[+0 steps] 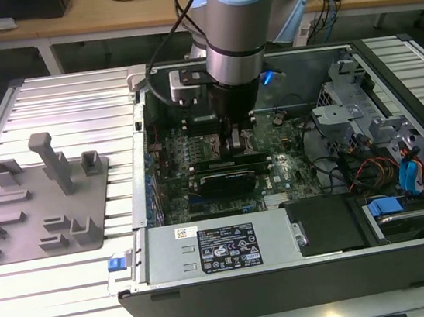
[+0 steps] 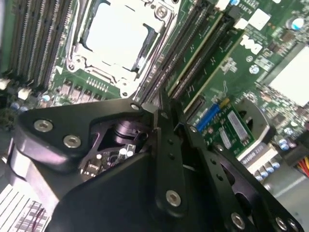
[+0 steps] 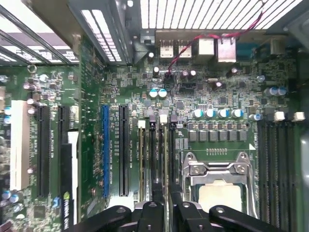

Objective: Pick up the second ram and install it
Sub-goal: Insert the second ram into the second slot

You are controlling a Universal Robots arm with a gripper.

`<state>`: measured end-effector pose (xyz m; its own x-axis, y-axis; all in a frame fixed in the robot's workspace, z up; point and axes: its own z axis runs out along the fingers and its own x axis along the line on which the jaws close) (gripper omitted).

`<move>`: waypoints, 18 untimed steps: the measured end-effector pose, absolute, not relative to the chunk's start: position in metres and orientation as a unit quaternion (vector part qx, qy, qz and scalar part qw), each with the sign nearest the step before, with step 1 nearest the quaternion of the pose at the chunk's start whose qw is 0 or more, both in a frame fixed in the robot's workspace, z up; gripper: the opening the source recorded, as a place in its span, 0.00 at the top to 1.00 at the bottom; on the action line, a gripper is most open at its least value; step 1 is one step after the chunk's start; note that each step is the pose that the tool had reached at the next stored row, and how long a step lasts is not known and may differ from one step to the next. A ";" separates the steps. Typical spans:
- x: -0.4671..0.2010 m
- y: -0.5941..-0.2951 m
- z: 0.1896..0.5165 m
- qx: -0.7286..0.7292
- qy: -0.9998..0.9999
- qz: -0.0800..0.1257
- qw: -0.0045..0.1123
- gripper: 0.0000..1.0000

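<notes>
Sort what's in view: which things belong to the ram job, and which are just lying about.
Job:
- claw, down over the memory slots
- memory slots, beside the socket

Lying about:
- grey tray, outside the case
- black card
- power supply

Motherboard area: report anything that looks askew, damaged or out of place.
Nothing stands out. The gripper sits low over the memory slots beside the processor socket; the motherboard looks intact, and no loose parts lie on it.
</notes>
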<state>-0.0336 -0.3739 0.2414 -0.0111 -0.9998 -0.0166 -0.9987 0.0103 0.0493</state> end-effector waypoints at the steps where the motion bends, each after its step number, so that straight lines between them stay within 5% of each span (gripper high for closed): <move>1: -0.034 -0.374 0.244 0.703 -0.711 -0.023 0.011 0.83; 18: -0.019 -0.374 0.245 0.703 -0.711 -0.022 0.008 0.92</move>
